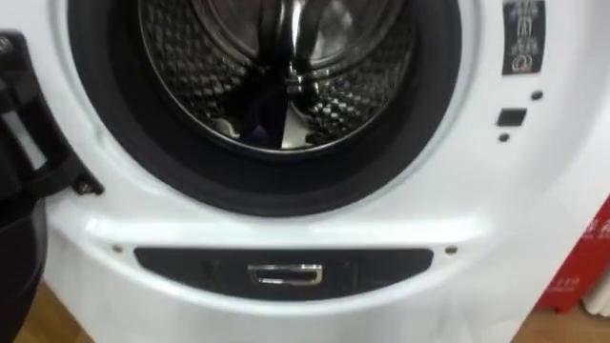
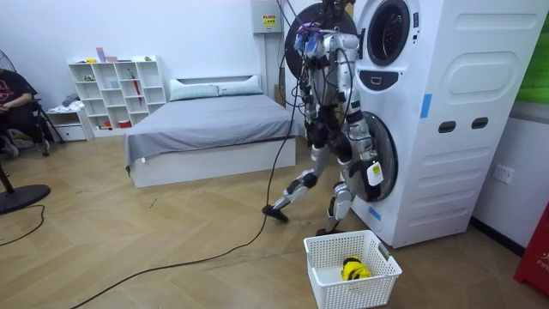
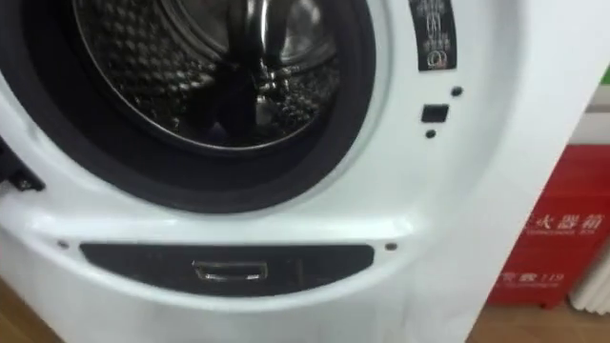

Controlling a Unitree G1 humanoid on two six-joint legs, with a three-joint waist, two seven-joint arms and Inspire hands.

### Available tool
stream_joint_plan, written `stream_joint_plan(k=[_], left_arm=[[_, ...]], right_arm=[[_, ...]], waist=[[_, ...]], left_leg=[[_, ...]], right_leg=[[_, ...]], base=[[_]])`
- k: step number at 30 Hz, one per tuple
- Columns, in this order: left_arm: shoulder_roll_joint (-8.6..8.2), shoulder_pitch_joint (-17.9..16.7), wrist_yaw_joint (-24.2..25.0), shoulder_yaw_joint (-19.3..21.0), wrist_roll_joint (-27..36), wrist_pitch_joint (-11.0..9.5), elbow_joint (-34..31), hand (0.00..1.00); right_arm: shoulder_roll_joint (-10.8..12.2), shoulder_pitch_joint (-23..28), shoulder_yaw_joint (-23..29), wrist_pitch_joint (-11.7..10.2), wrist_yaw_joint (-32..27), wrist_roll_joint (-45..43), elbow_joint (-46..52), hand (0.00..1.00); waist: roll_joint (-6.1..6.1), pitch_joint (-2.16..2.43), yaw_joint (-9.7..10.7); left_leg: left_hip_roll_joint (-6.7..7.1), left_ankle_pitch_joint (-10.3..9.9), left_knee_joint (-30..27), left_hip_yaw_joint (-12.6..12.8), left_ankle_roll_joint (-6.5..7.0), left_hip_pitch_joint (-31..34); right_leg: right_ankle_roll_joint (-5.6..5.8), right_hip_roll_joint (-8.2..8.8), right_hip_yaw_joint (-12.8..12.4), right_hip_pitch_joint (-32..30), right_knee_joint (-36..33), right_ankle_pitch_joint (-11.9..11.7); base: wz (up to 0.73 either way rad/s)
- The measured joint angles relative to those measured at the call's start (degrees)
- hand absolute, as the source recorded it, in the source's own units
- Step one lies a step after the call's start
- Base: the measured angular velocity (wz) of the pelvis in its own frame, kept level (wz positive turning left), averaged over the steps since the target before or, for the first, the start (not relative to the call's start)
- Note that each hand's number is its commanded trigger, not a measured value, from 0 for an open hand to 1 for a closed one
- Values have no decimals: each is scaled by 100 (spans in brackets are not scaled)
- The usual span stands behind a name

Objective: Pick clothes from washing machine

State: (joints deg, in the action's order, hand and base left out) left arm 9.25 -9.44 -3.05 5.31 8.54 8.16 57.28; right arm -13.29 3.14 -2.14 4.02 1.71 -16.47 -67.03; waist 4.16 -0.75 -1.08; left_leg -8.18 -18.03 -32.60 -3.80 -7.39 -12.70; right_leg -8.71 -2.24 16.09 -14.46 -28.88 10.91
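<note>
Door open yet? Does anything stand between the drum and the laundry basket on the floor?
Nothing visible does. The door is swung open to the left, so the drum mouth is unobstructed. The white basket stands open-topped on the floor by the robot's feet, right in front of the machine.

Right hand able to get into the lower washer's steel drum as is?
No: the lower washer's round door is shut over the steel drum, and the right hand hangs by its mouth.
</note>
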Motion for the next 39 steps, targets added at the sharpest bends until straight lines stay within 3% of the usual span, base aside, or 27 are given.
stream_joint_plan(k=[1,3,4,6,7,8,9,10,11,12,14,15,16,17,19,20,23,26,29,31,33,39], left_arm=[[-1,63,8,-13,-15,0,4,0],[4,263,17,-137,-32,-7,43,0],[4,301,17,-177,-32,-7,67,0],[-3,346,14,-291,8,-4,85,0],[6,344,-7,-330,18,1,89,0],[17,254,-12,-386,56,16,104,0],[26,230,-19,-381,75,16,140,0],[32,205,-49,-386,96,16,227,0],[55,159,-67,-402,103,2,233,0],[62,159,-78,-402,95,-2,231,0],[46,157,-117,-440,85,-107,237,0],[48,105,-106,-406,64,-165,229,0],[47,70,-101,-358,64,-191,222,0],[37,40,-94,-295,83,-200,213,0],[41,-56,-76,-258,75,-202,216,0],[39,-92,-81,-101,64,-210,249,0],[27,-113,-98,65,83,-371,302,0],[27,-104,-134,49,119,-464,300,0],[27,-103,-164,37,330,-476,305,0],[12,-97,-214,37,448,-476,309,0],[-21,-133,-279,64,549,-490,322,0],[-104,-201,-283,157,909,-549,431,0]], right_arm=[[0,-57,3,-36,-19,-39,-17,0],[-2,-307,3,-44,-57,-141,27,0],[-1,-331,3,-46,-71,-142,58,0],[7,-343,-2,-39,-121,-134,176,0],[29,-280,-11,-22,-85,-189,279,0],[5,-282,-3,-21,-61,-186,380,0],[0,-278,11,-14,-56,-176,432,0],[-19,-256,71,38,-30,-130,472,0],[-26,-256,93,99,-24,-65,510,0],[-31,-254,109,99,-24,-42,523,0],[-69,-239,109,100,-11,133,515,0],[-49,-235,106,67,39,203,513,0],[-24,-235,106,36,54,218,509,0],[7,-250,102,-49,93,295,507,0],[69,-307,10,-155,100,371,523,0],[143,-310,-82,-179,116,371,569,0],[240,-235,-115,-190,298,357,553,0],[241,-240,-122,-203,398,350,552,0],[242,-255,-184,-220,394,350,553,0],[242,-296,-229,-220,395,322,552,0],[240,-326,-237,-221,391,254,540,0],[217,-327,-224,-220,385,172,587,0]], waist=[[2,3,51],[-48,-11,99],[-66,-11,108],[-122,1,107],[-240,45,56],[-240,54,88],[-248,42,100],[-301,7,125],[-298,21,133],[-304,16,163],[-363,38,228],[-444,90,173],[-518,138,126],[-592,156,-66],[-585,151,-292],[-635,153,-351],[-676,128,-370],[-767,111,-384],[-762,96,-401],[-740,60,-405],[-721,54,-405],[-679,23,-427]], left_leg=[[4,-166,281,-7,9,-82],[130,-615,1240,29,187,-227],[180,-678,1421,66,269,-226],[380,-776,1741,278,582,-149],[568,-680,1575,516,742,80],[647,-621,1398,736,847,307],[663,-605,1302,895,891,380],[664,-574,1224,1134,997,461],[643,-463,1225,1335,1016,535],[607,-404,1225,1451,1012,576],[493,-93,1453,1971,908,623],[510,94,1625,2236,866,603],[546,170,1707,2354,849,597],[645,277,1751,2427,793,605],[750,356,1768,2088,840,683],[802,377,1787,1917,870,751],[699,469,1887,1867,893,827],[666,517,1901,1870,916,916],[656,518,1900,1759,918,1003],[658,519,1904,1693,918,1023],[688,520,1892,1458,916,1051],[686,526,1840,1160,896,1034]], right_leg=[[12,42,9,-125,-73,-39],[69,246,-5,-587,-199,-342],[102,296,-11,-659,-156,-459],[225,381,-95,-696,203,-949],[400,408,-345,-598,731,-1424],[765,423,-471,-414,1274,-1849],[826,478,-516,-380,1182,-1864],[753,594,-498,-373,512,-1494],[832,708,-509,-328,-302,-953],[831,774,-515,-235,-613,-697],[948,1062,-537,514,-1337,168],[1038,1162,-537,974,-1284,462],[1063,1207,-533,1176,-1179,558],[1130,1200,-582,1410,-580,696],[1144,1018,-557,1659,282,691],[1072,962,-433,1776,758,650],[1057,788,-466,1871,1230,337],[1061,702,-511,1882,1502,137],[1058,643,-493,1924,1733,-16],[1054,631,-464,1931,1746,-35],[1053,625,-333,1938,1745,-35],[1052,606,-161,2076,1803,-34]], base=[[3],[5],[10],[-2],[-22],[-19],[0],[9],[17],[52],[76],[43],[0],[-48],[-68],[-48],[-21],[-5],[-1],[7],[16],[17]])
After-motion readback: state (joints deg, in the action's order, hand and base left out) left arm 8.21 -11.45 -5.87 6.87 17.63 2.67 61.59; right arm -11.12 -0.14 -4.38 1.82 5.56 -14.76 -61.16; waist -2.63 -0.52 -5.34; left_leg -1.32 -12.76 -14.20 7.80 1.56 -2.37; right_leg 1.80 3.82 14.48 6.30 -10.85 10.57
